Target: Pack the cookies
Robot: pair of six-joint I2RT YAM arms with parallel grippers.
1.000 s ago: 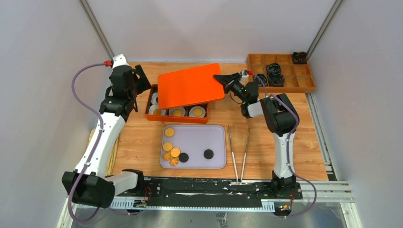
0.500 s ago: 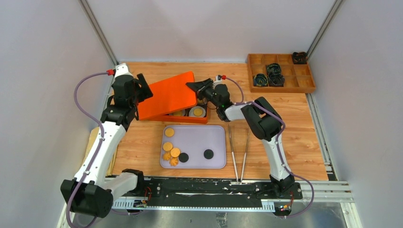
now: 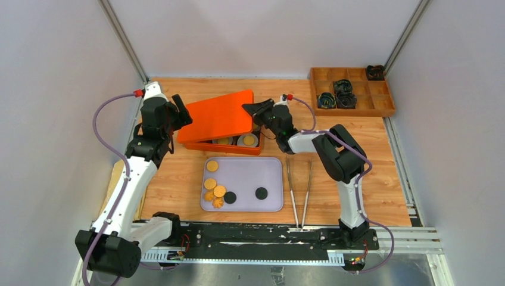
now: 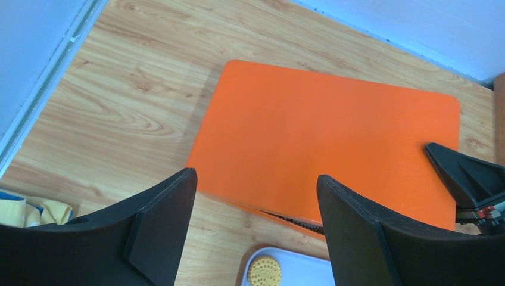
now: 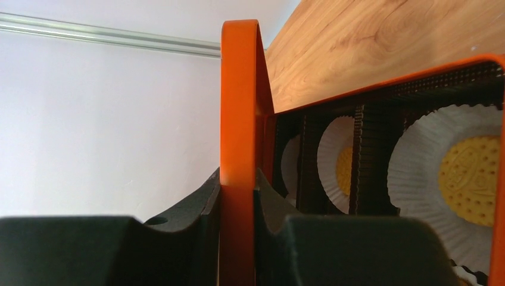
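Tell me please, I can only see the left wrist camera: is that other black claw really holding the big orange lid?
Observer: Yes. The right wrist view shows the right claw pinched on the edge of the orange lid.
Operator: What's under the lid?
Observer: An orange box with white paper cups inside. At least two of them hold golden cookies.
Operator: Are any not packed yet?
Observer: Seven lie loose on the pale tray in the top view: five golden and two black.
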